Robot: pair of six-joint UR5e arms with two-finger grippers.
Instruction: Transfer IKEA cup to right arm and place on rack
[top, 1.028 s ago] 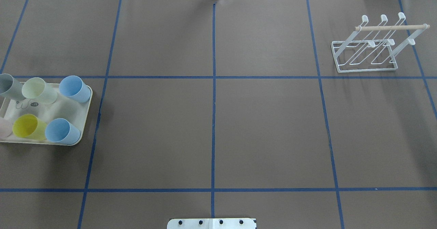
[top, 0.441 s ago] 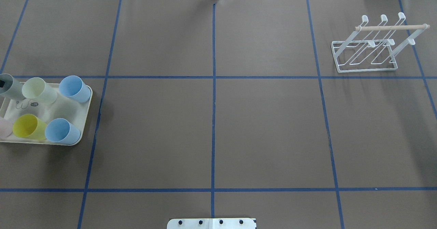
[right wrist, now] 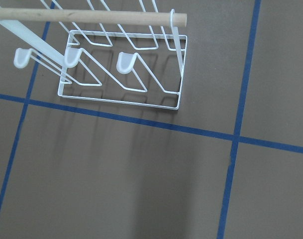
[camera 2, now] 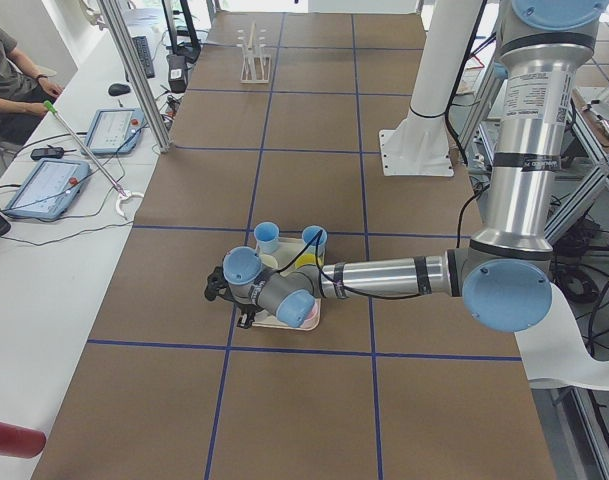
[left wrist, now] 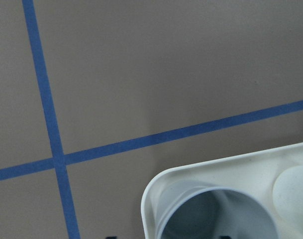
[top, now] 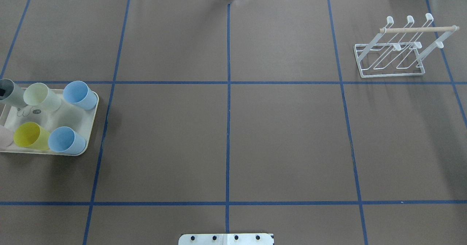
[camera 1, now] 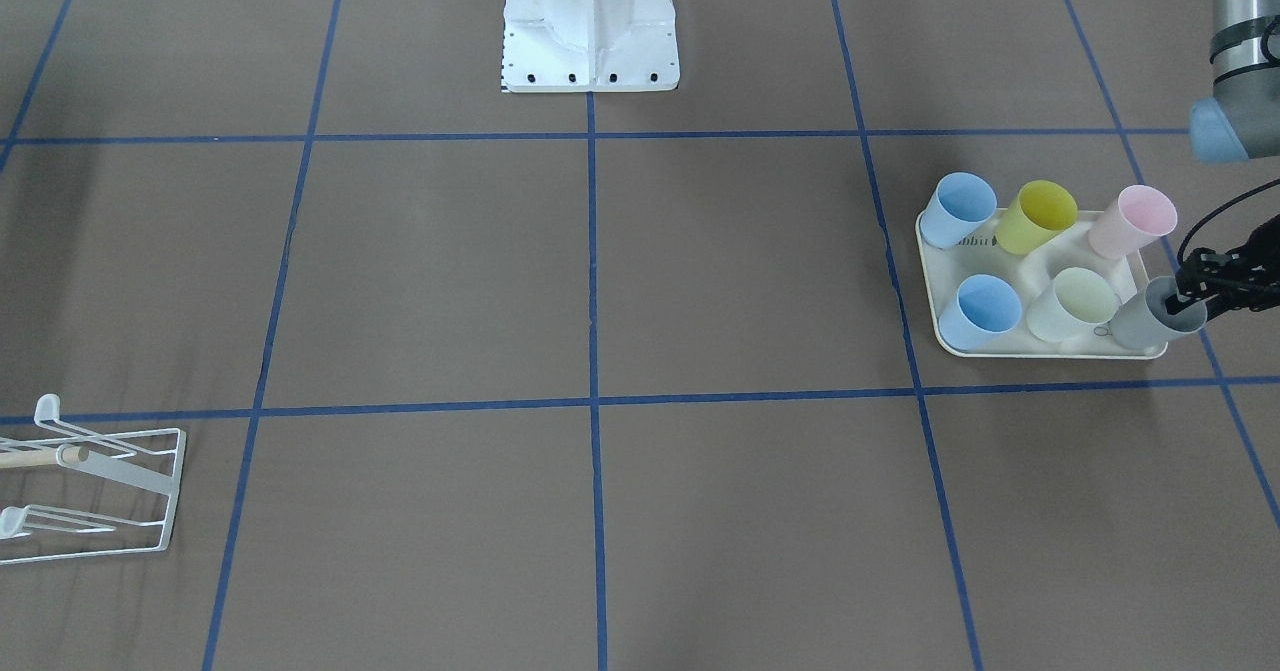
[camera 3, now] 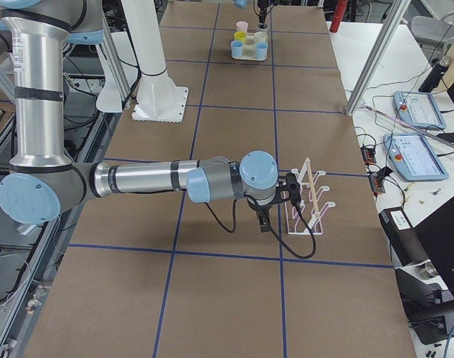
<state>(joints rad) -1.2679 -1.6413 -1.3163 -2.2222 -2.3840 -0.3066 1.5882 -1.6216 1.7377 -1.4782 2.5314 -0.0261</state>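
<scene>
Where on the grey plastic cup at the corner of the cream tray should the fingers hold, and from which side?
I would grip the grey plastic cup by its rim wall, one finger inside the open mouth and one outside, coming from above at the cream tray's outer corner. It stands mouth up, and the pale green plastic cup crowds its other side.

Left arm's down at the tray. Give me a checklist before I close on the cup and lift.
1. Left gripper lined up on the grey cup: ok, one finger is inside the rim.
2. Jaws shut on the cup wall: not ok, the wrist view shows the tips apart.
3. Grey cup seated on the tray: ok, at its corner.
4. Pale green cup away from the fingers: ok.
5. Rack prongs free of cups: ok.
6. Right gripper ready to receive: cannot tell, it is seen only from the side, near the rack.
</scene>
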